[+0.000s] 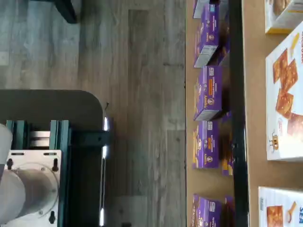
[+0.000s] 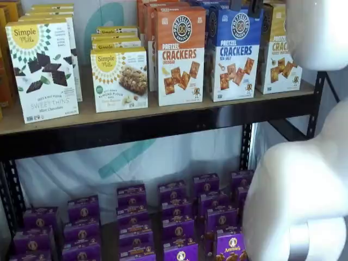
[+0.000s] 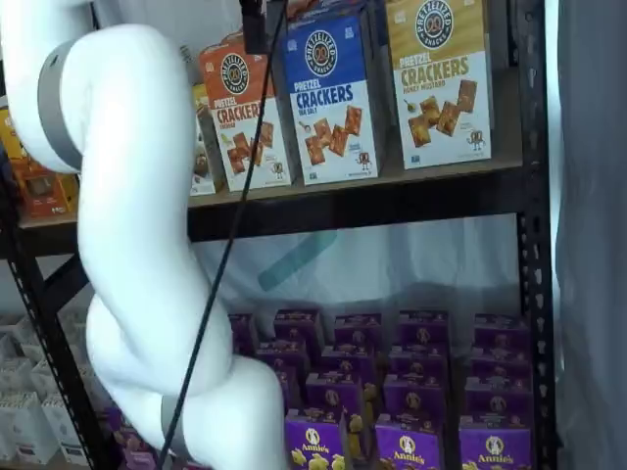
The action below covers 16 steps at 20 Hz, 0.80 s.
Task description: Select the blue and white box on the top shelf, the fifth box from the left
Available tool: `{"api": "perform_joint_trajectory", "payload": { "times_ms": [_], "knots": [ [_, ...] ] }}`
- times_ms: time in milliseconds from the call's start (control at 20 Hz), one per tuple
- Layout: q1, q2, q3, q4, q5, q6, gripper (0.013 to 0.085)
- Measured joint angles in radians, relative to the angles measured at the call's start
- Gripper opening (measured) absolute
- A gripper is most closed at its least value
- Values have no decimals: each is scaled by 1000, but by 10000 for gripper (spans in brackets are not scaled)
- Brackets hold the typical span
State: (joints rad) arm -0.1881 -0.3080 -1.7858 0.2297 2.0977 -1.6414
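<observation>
White arm hanging in front of stocked shelves, pincer spread wide and holding nothing.

The white arm (image 3: 137, 245) is filling the left of a shelf view; the top shelf (image 2: 163, 122) is running across the middle of both shelf views. The blue and white box (image 2: 232, 54) is standing upright on it at upper right, between the orange box (image 2: 180, 60) and the yellow-topped box (image 2: 280, 54). The gripper (image 3: 253, 29) is hanging at the top edge, just left of that box.
</observation>
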Motion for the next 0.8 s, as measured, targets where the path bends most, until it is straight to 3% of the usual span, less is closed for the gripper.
{"api": "perform_joint_trajectory", "payload": {
  "times_ms": [100,200,400,800],
  "knots": [
    [55,12,-5,-95,25,2,850],
    [70,-3,35,-126,10,3,850],
    [64,-24,83,-114,-23,1,850],
    [19,-29,88,-28,-83,-4,850]
  ]
}}
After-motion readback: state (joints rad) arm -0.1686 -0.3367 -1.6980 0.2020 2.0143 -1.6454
